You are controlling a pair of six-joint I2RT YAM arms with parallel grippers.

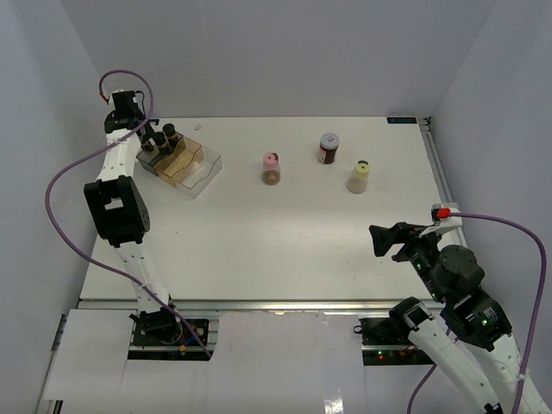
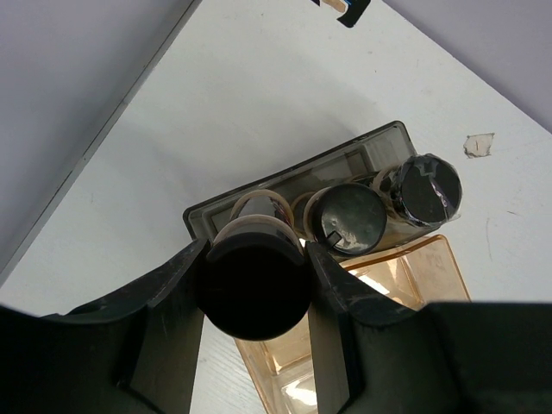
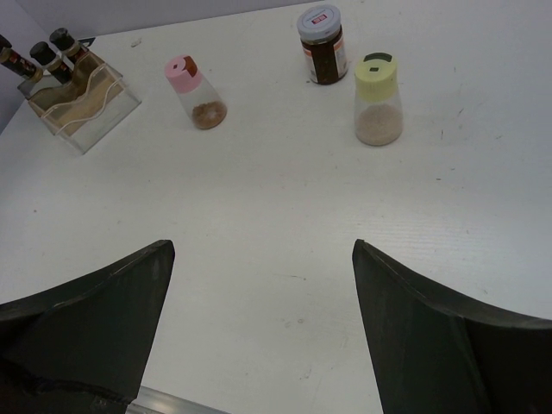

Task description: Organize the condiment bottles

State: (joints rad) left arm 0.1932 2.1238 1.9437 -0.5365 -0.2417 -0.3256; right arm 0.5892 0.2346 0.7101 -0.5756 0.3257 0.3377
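Three black-capped dark jars point(image 1: 159, 138) stand in the back row of the clear bin point(image 1: 194, 168) at the far left. My left gripper point(image 1: 145, 136) is over that row. In the left wrist view my left gripper point(image 2: 255, 252) has its fingers point(image 2: 172, 293) pressed on both sides of the nearest black cap point(image 2: 255, 293), beside the other two caps point(image 2: 349, 218). The pink-capped jar point(image 1: 271, 168), the grey-lidded red-label jar point(image 1: 329, 147) and the pale yellow jar point(image 1: 359, 176) stand upright on the table. My right gripper point(image 1: 384, 239) is open and empty, near of them point(image 3: 263, 246).
The bin's front amber compartments point(image 2: 431, 267) hold no jars. White walls enclose the table on the left, back and right. A metal rail point(image 1: 259, 304) runs along the near edge. The bin also shows at the far left of the right wrist view point(image 3: 82, 108).
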